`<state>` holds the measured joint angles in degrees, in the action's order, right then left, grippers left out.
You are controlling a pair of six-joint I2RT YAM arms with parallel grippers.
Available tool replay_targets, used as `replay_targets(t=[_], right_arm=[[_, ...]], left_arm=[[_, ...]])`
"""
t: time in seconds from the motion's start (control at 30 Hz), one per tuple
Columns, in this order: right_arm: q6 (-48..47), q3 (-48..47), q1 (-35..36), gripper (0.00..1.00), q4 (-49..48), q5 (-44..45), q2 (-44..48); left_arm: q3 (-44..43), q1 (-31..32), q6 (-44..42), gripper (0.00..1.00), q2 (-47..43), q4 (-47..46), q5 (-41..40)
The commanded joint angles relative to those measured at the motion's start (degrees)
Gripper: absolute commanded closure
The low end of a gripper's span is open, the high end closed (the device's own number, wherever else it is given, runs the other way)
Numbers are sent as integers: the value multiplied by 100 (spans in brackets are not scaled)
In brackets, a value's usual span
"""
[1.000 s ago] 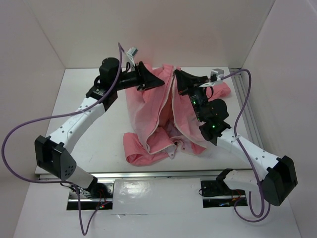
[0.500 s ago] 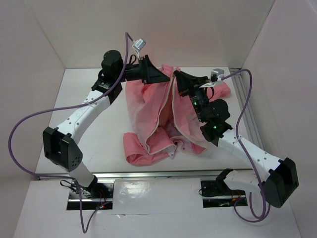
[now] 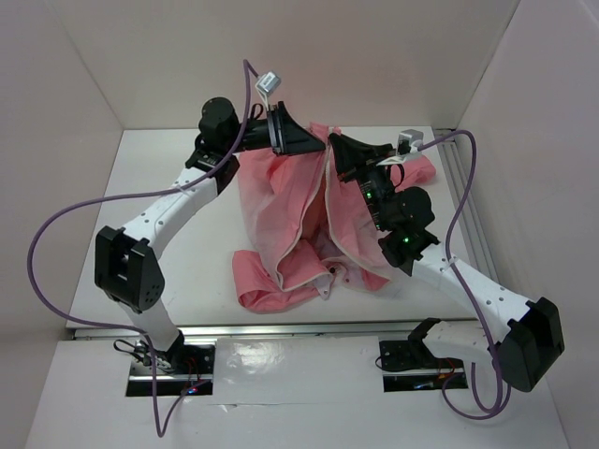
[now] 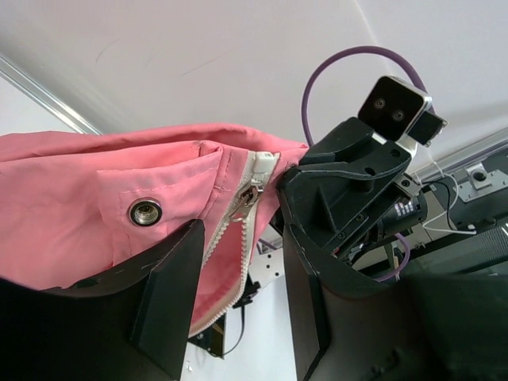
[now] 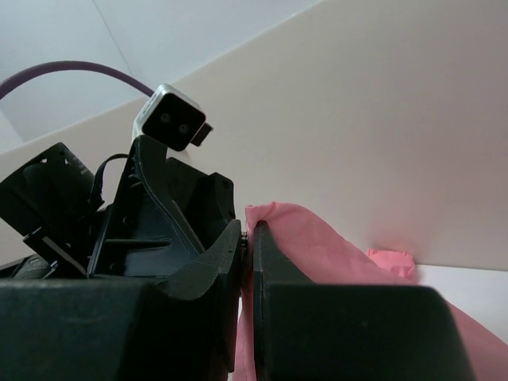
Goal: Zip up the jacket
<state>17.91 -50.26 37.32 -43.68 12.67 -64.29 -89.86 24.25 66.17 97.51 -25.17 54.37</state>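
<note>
Your right gripper point(image 5: 248, 238) has its fingers pressed together. They appear to pinch the top edge of the jacket point(image 3: 281, 215) on that side, with pink cloth showing just past the fingertips. That grip reads as an anchor: it holds one end of the opening steady so the zip has something to pull against. Your left gripper point(image 4: 242, 246) comes in from the opposite side, nearly tip to tip with the right one. Its fingers are spread rather than closed. Between them lies the jacket's other top corner, draped against the inner face of the left finger point(image 4: 171, 294). The zipper slider point(image 4: 249, 195) sits in the gap just ahead of the fingertips, at the head of the white zipper tape point(image 4: 225, 232). A metal snap point(image 4: 145, 212) is set in the cloth a little further to the left of that gap. The rest of the garment trails from both grippers toward the arm bases and lies on the table point(image 3: 168, 234). Its two white-edged fronts part and show the darker inside, so the zip looks undone along most of what you can see. My reading is that you are lining up the left fingers to take the slider or the cloth beside it, and nothing is gripped there yet. Closing too far to the left would catch the loose fabric by the snap instead. With the two grippers this close, there is little room to adjust without a bump.
</note>
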Motion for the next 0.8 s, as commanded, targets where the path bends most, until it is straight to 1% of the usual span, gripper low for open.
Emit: replay_targets(t=[0.0, 0.1, 0.13, 0.2, 0.3, 0.47, 0.57, 0.7, 0.77], right_arm=[[-95, -291, -23, 100, -325, -36, 163], [-95, -291, -23, 100, -325, -36, 163], [-95, -291, -23, 100, -325, -36, 163], [-95, -291, -23, 100, -325, -36, 163], [-95, -291, -23, 100, -325, -36, 163], [-95, -291, -23, 100, -325, -36, 163], [-95, -291, -23, 100, -325, -36, 163], [-95, -291, -23, 100, -325, -36, 163], [-95, -291, -23, 100, -325, -36, 163]], left_arm=[[-22, 62, 203, 43, 83, -735, 162], [-22, 62, 203, 43, 83, -735, 162], [30, 62, 255, 42, 83, -927, 162], [83, 62, 439, 41, 136, -1156, 162], [224, 62, 782, 46, 136, -1797, 214], [277, 62, 914, 53, 189, -1991, 267], [277, 62, 985, 53, 189, -2106, 267], [224, 115, 985, 45, 242, -2018, 267], [224, 115, 985, 45, 242, -2071, 267]])
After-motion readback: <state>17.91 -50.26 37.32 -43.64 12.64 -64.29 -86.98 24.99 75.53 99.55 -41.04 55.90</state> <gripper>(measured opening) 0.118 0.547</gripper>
